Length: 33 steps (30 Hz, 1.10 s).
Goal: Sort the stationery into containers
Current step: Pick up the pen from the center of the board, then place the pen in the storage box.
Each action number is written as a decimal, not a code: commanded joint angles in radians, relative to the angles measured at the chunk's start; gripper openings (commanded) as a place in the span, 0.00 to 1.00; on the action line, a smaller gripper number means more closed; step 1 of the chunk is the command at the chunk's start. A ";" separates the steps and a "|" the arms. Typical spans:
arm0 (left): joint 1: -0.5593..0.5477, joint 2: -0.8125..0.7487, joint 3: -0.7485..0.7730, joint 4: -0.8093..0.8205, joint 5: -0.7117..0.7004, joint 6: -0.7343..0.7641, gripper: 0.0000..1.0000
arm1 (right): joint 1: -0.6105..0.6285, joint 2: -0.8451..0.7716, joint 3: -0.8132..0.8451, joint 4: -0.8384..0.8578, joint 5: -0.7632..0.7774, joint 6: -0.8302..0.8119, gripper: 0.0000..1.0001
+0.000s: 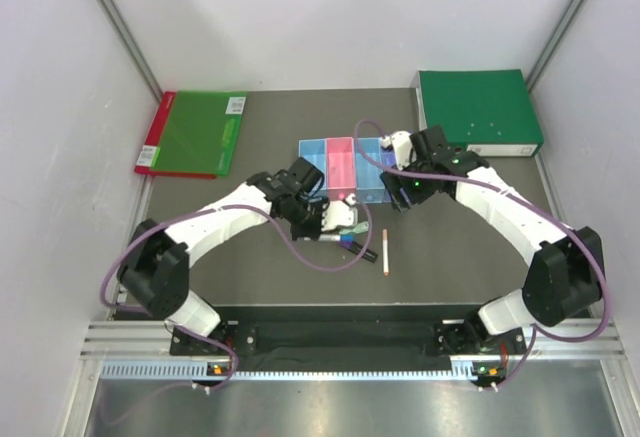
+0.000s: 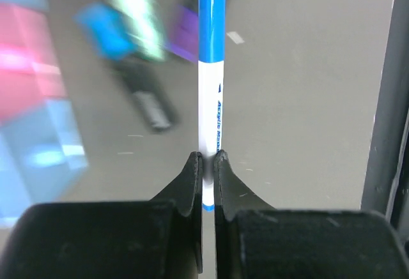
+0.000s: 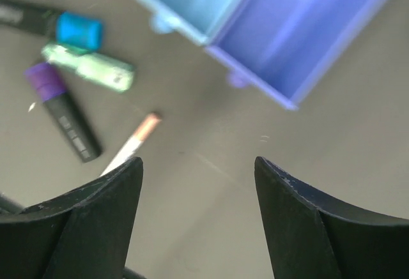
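White-blue marker (image 2: 210, 87) clamped in my left pincer (image 2: 206, 183); right pincer (image 3: 198, 177) wide above bench (image 3: 211, 145), purple-black marker (image 3: 64, 110) and mint marker (image 3: 89, 68) nearby.

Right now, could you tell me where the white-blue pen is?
The white-blue pen is clamped in the left gripper, blue cap pointing away, in the left wrist view; it is above the table near the other pens, in front of the bins.

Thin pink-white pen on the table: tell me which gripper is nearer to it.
Right. The left gripper, shut on the white-blue marker, sits farther off, left of the thin pink-white pen. The right gripper hangs open just behind that pen, by the bins.
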 commanded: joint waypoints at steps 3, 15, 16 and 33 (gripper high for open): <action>-0.004 -0.101 0.167 0.017 0.019 -0.164 0.00 | -0.108 -0.037 0.103 0.000 0.089 0.032 0.73; 0.035 0.057 0.307 0.337 -0.153 -0.592 0.00 | -0.141 -0.078 0.151 -0.017 0.161 0.041 0.76; 0.044 0.070 0.315 0.358 -0.162 -0.656 0.00 | -0.144 -0.085 0.152 -0.020 0.164 0.044 0.76; 0.168 0.436 0.562 0.389 -0.363 -1.002 0.00 | -0.179 -0.115 0.134 -0.022 0.171 0.058 0.77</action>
